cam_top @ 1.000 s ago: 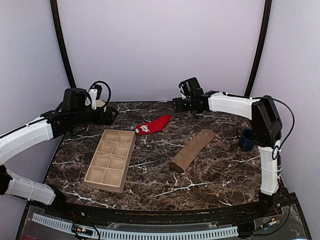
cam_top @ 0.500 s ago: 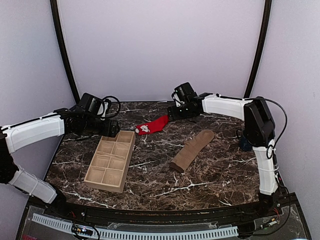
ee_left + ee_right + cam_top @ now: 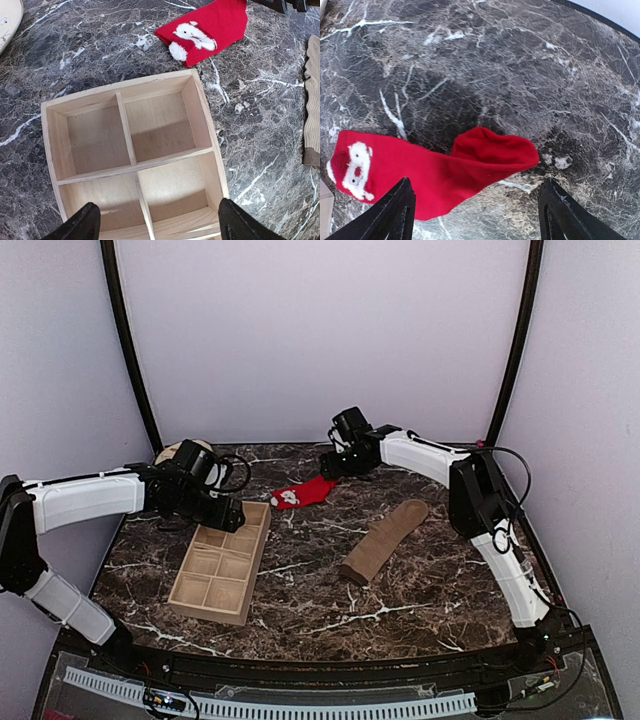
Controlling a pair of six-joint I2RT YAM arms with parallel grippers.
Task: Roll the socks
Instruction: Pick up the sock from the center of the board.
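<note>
Right gripper (image 3: 475,210), spread wide and empty, hangs over the red sock's (image 3: 445,170) plain end, apparently placed to pinch it for rolling; left gripper (image 3: 157,225), likewise spread, hovers above the wooden compartment tray (image 3: 202,115); tan sock (image 3: 385,540) lies right of the tray.

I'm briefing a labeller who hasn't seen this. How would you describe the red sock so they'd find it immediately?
On the marble table, find the wooden tray at left. Past its far right corner, under the right gripper, lies the red sock. Its white patch and colour separate it from the plain tan sock.
</note>
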